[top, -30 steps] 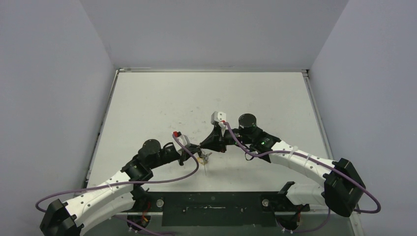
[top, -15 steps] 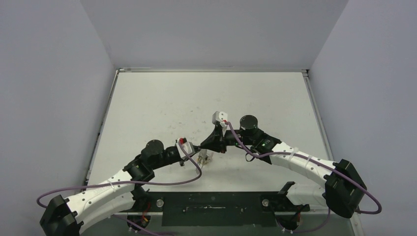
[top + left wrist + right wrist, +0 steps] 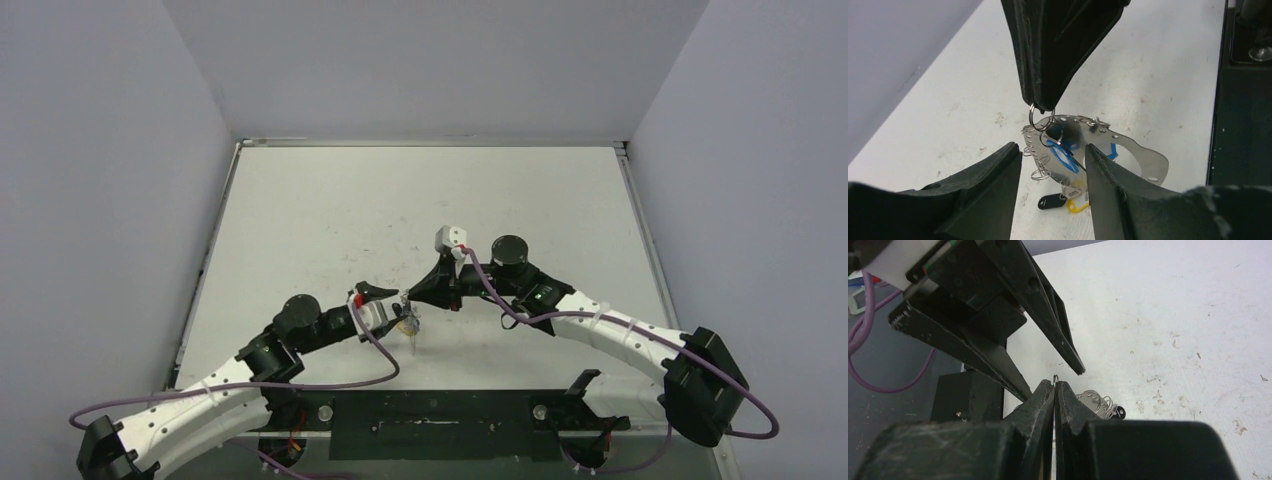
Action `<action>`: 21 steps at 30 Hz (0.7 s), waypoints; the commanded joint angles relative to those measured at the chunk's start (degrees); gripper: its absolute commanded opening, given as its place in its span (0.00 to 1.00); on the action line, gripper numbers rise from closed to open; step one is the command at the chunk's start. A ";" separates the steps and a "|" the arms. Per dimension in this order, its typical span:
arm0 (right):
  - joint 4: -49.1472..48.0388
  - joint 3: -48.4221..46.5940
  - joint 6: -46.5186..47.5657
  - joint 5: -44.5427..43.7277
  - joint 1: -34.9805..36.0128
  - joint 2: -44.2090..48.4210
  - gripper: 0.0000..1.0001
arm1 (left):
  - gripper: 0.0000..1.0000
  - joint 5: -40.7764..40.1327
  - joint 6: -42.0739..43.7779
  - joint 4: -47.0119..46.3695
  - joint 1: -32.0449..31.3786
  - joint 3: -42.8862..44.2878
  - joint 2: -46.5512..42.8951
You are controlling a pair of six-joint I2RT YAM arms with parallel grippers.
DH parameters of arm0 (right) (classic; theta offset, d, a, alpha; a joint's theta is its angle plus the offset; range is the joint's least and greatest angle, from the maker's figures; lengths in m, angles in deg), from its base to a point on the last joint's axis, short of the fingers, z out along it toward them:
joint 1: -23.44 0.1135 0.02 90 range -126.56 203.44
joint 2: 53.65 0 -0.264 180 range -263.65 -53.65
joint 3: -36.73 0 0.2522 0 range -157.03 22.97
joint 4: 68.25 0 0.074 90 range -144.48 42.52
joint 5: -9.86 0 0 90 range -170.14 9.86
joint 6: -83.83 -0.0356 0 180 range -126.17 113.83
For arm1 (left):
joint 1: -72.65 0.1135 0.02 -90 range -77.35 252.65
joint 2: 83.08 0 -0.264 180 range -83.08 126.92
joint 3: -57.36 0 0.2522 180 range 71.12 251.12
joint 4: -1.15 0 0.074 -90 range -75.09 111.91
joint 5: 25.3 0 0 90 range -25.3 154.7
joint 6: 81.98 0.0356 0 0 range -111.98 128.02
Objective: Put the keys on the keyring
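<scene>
My right gripper [image 3: 406, 297] is shut on the keyring, a thin silvery wire loop [image 3: 1038, 111] that pokes out of its fingertips [image 3: 1054, 382]. It holds the loop above the table. A perforated silvery metal plate [image 3: 1128, 145] hangs from the loop with several small wire rings and the keys: a blue tag [image 3: 1064, 160], a black head [image 3: 1049, 202] and a yellow head [image 3: 1077, 206]. The bunch [image 3: 411, 324] hangs low over the table. My left gripper [image 3: 1052, 150] is open, one finger on each side of the bunch, touching nothing I can see.
The white table [image 3: 400, 200] has grey walls on three sides. A black base plate [image 3: 430, 425] runs along the near edge, some way in front of the bunch. Purple cables [image 3: 330, 372] loop beside both arms.
My left gripper has turned and opened beside the hanging bunch; its open fingers now flank it. My right gripper has stayed shut on the wire loop in nearly the same place.
</scene>
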 commanded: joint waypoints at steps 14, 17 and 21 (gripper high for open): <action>-4.56 -0.51 1.74 4.19 0.22 2.98 0.00 | 0.31 -0.04 -10.57 -13.99 -0.16 -3.83 -7.32; -4.03 -0.59 2.06 4.43 0.28 3.06 0.00 | 0.30 -0.45 -12.20 -14.51 -0.09 -3.03 -5.46; -3.44 -0.68 2.36 4.39 0.21 3.16 0.00 | 0.25 -0.14 -13.93 -14.41 0.23 -2.15 -3.48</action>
